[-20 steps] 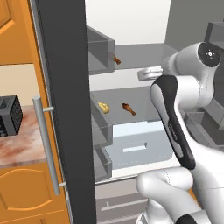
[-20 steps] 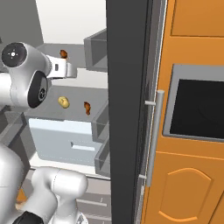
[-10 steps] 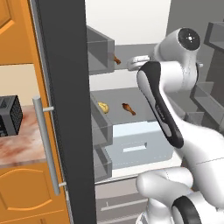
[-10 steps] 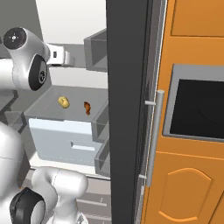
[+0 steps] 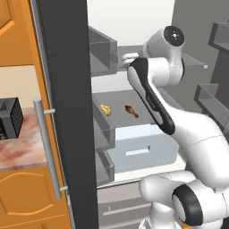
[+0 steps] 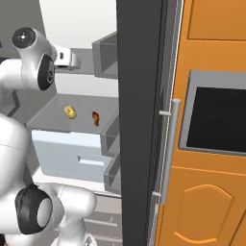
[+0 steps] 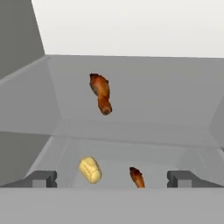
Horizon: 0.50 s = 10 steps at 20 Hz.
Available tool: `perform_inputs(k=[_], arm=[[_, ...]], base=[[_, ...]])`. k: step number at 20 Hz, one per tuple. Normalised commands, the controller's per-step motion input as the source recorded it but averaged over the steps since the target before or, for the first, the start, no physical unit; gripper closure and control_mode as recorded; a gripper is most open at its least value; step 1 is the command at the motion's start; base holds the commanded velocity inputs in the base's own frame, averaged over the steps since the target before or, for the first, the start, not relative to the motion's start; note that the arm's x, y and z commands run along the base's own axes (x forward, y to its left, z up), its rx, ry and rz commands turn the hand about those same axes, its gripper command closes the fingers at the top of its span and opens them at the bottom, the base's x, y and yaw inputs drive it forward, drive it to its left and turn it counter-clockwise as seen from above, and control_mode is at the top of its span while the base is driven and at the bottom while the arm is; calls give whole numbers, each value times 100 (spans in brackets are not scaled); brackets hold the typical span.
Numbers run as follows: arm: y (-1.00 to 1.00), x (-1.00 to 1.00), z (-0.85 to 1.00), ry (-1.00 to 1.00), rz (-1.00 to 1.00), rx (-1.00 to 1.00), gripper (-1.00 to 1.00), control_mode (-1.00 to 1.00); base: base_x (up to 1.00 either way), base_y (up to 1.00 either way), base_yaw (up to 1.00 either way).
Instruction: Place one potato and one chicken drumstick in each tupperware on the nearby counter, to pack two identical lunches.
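In the left base view we see the small yellow lumpy potato (image 5: 105, 109) and a reddish-brown chicken drumstick (image 5: 131, 111) lying a little apart on the lower grey fridge shelf (image 5: 117, 99), while the pinkish-brown marble surface (image 5: 18, 150) with the black toaster (image 5: 10, 118) sits to the left, beyond the open dark fridge door (image 5: 71, 112). In the right base view the same potato (image 6: 70, 112) and drumstick (image 6: 95, 118) lie above the pale drawer (image 6: 72, 154), with the white arm (image 6: 33, 60) reaching to the upper shelf. In the hand view the gripper (image 7: 112, 179) stands wide open and empty, aimed at a second drumstick (image 7: 100, 92) on the upper shelf. We judge it light, firm and a little slick, best pinched across its fat end; the potato (image 7: 90, 169) is hard and rounded and should be gripped across its middle.
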Motion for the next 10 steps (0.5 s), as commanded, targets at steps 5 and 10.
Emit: perform_inputs(k=[5,10], arm=[[20,84,-9,13,7,0,-100,-100],[0,70,0,7,0,0,-100,-100]], base=[[0,0,0],[0,0,0]])
